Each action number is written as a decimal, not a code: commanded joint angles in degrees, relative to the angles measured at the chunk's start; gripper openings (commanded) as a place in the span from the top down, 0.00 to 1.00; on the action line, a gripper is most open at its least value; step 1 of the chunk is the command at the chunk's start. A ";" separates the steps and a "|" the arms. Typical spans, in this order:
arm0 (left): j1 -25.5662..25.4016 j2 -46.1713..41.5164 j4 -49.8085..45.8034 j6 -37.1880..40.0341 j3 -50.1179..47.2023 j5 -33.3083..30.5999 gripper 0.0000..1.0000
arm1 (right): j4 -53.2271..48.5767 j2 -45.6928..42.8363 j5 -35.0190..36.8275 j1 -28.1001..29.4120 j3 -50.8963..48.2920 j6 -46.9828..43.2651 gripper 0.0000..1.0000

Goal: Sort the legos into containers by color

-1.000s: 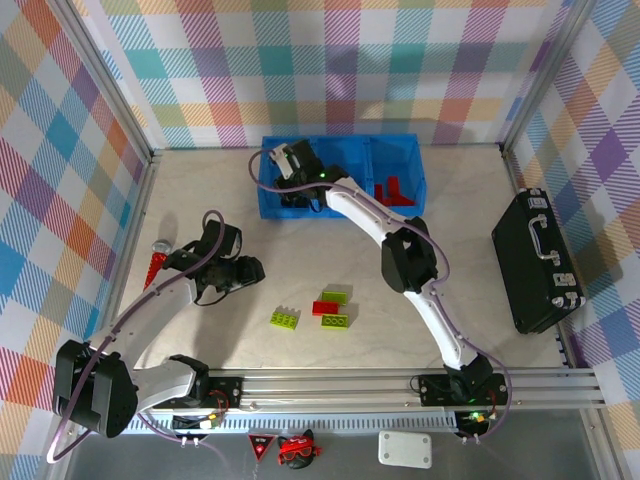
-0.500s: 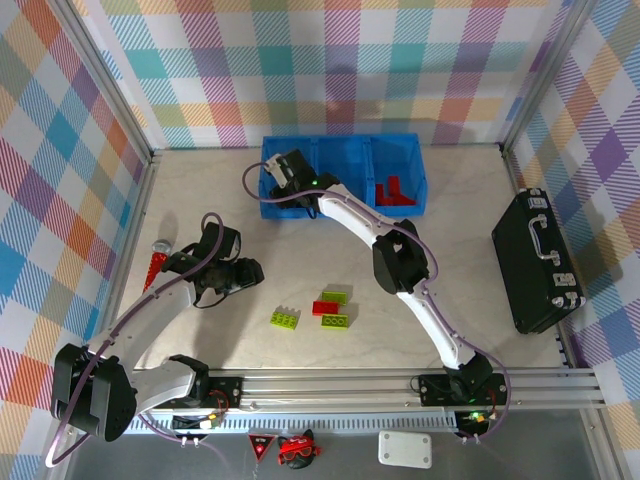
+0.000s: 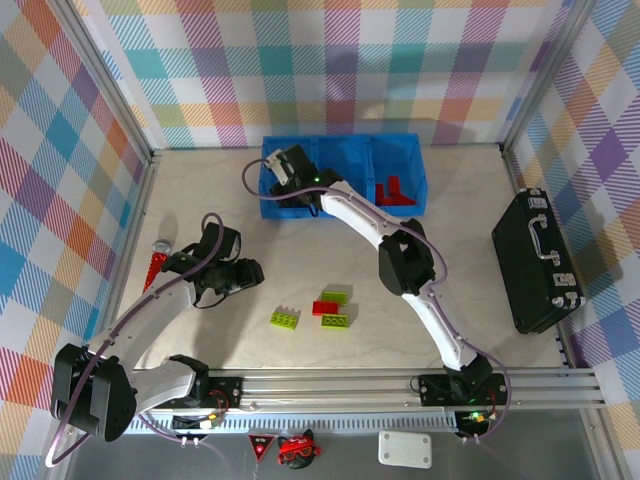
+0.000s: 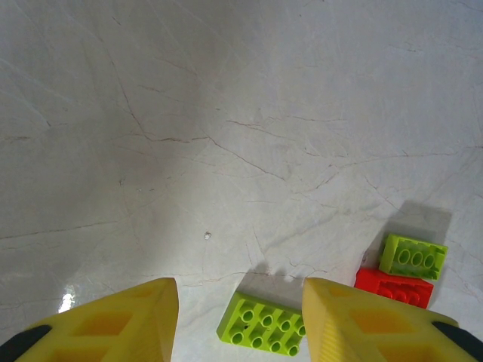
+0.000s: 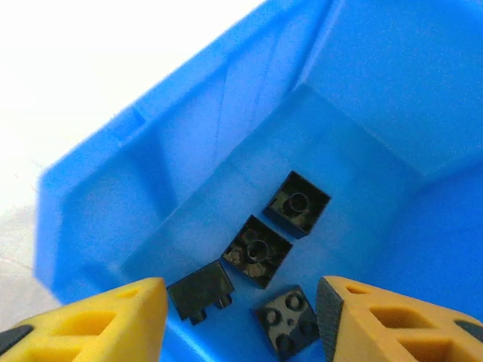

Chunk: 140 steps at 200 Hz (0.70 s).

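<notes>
In the top view my right gripper [image 3: 284,184] reaches into the left compartment of the blue bin [image 3: 345,212]. The right wrist view shows that gripper [image 5: 241,317] open above several black legos [image 5: 257,250] lying on that compartment's floor, none held. Red legos [image 3: 392,190] lie in the right compartment. On the table lie a lime lego [image 3: 284,319], a red one [image 3: 325,307] and two more lime ones [image 3: 336,296]. My left gripper [image 3: 250,272] hovers left of them. In the left wrist view it [image 4: 238,286] is open, with a lime brick [image 4: 264,326] on the table between its fingertips.
A black case [image 3: 537,262] with a handle lies at the right edge. A red glittery cylinder [image 3: 158,265] lies by the left wall, beside my left arm. Checkered walls close in the table on three sides.
My right gripper's jaws have opened inside the left compartment, and its wrist has shifted slightly. The left arm has barely moved.
</notes>
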 commanded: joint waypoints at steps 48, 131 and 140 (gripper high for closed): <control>-6.32 1.62 -2.75 -0.22 0.00 -3.04 0.50 | 1.35 -18.89 0.68 0.47 -16.46 5.18 0.44; -20.38 7.89 -6.81 -2.78 3.88 -12.05 0.29 | 4.99 -39.66 5.95 -0.73 -45.19 9.56 0.44; -21.52 8.84 -6.87 -2.94 4.09 -12.52 0.28 | 5.17 -41.83 6.21 -1.23 -48.09 10.36 0.44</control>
